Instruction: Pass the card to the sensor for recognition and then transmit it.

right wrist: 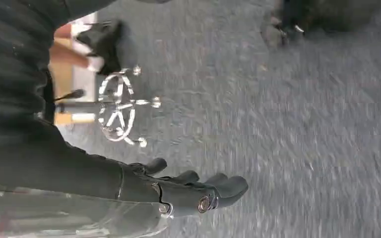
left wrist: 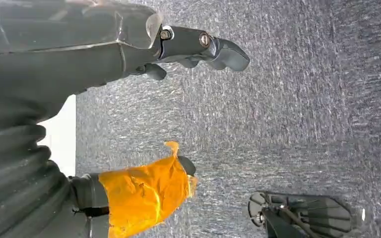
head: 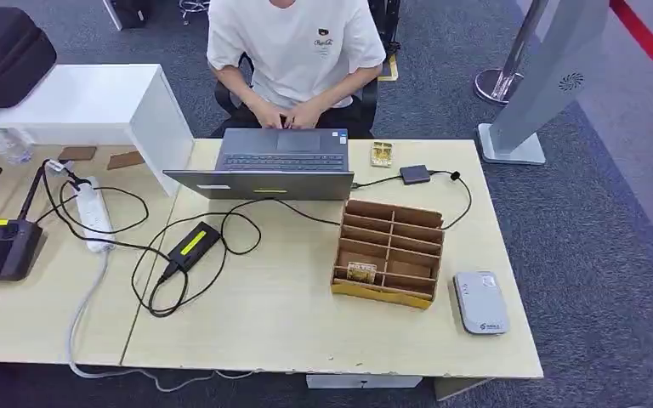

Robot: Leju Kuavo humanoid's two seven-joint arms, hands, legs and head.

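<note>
Left hand (left wrist: 188, 47): hangs over grey carpet, fingers loosely apart, holding nothing.
Right hand (right wrist: 188, 191): likewise over carpet, fingers extended, nothing held.
Sensor (head: 479, 302): flat grey reader, just right of the wooden rack (head: 388, 252), likely placed within reach.
Card (head: 361, 272): appears to sit in the rack's near-left slot.
Laptop (head: 272, 163): behind the rack; a person (head: 293, 51) sits at it, hands off the keys.
Table (head: 289, 323): pale wood, cables left of the rack.

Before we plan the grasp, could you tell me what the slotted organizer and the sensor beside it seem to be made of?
Slotted organizer: likely cardboard or thin wood, matte brown, with flat dividers and raw-looking edges. Sensor: probably moulded plastic, smooth light grey, with rounded corners and a faint sheen.
</note>
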